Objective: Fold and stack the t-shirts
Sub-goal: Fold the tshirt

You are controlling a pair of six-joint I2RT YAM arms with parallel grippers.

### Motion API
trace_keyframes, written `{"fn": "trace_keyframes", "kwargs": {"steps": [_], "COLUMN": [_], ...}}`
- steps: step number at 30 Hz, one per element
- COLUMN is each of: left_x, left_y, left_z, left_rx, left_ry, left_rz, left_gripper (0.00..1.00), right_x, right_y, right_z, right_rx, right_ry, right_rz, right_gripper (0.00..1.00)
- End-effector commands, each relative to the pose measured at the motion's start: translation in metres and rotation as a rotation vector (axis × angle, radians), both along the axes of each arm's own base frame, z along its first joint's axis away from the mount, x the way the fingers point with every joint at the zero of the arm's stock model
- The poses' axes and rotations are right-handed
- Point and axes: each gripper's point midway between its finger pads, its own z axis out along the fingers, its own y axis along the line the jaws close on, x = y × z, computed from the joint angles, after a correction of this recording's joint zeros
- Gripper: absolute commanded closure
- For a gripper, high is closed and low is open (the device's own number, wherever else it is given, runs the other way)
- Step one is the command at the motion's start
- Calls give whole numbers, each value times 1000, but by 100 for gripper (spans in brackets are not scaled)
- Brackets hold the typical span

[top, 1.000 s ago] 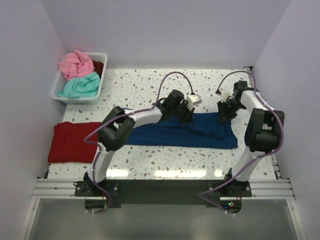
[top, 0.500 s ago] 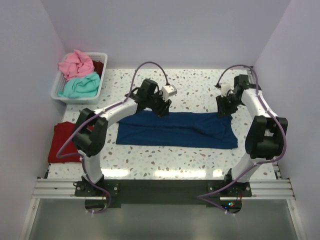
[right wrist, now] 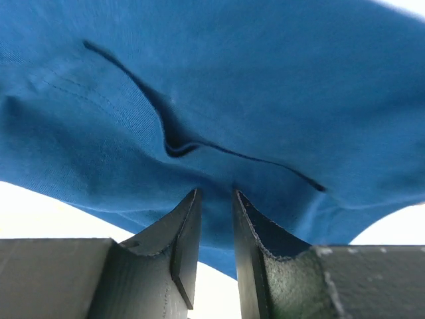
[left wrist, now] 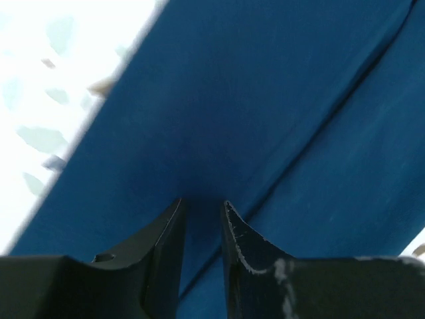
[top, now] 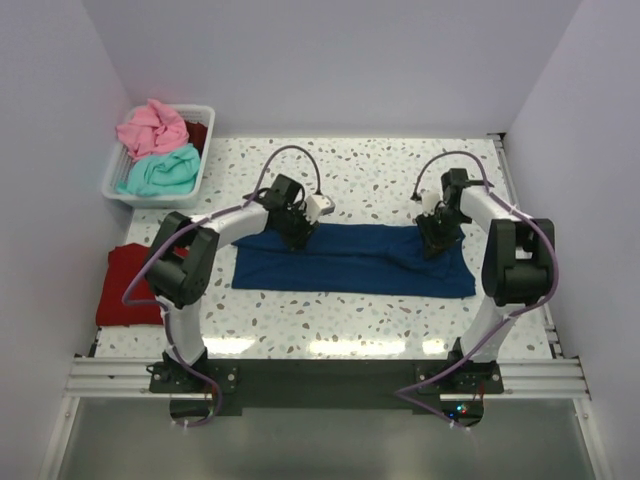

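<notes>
Nearest us, the dark red t-shirt (top: 135, 285) lies folded at the left edge of the table (top: 380, 310), with the navy t-shirt (top: 350, 262) spread as a long band mid-frame. The left tool (left wrist: 202, 203) and the right tool (right wrist: 216, 193) each rest their tips on it near its far edge, jaws a narrow gap apart; we cannot tell whether cloth is pinched. Farthest, at upper left, the white basket (top: 112, 178) holds the teal t-shirt (top: 160, 172) and the pink t-shirt (top: 150, 128).

Basket (top: 112, 183) blocks far-left corner; tabletop (top: 372, 175) beyond navy t-shirt (top: 350, 264) lies open
</notes>
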Motion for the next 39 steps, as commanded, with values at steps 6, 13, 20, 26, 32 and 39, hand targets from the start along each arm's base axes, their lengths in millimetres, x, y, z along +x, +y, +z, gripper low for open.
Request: {"fn": "trace_keyframes", "kwargs": {"steps": [6, 13, 20, 26, 32, 39], "left_x": [-48, -47, -47, -50, -60, -91], "left_y": [34, 27, 40, 47, 49, 31], "left_z": [-20, 46, 86, 76, 26, -28], "left_rx": [87, -128, -239, -165, 65, 229], "left_ry": [81, -35, -130, -152, -179, -91], "left_rz": [-62, -24, 40, -30, -174, -296], "left_gripper": [72, 62, 59, 59, 61, 65], "right_x": [12, 107, 247, 306, 283, 252], "right_y": [-8, 7, 99, 169, 152, 121], "right_z": [-30, -29, -3, 81, 173, 204], "right_rx": [-116, -232, -336, -398, -352, -298], "right_ry": [23, -132, -478, -870, -1030, -969], "right_rz": [9, 62, 249, 267, 152, 97], "right_gripper": [71, 71, 69, 57, 38, 30]}}
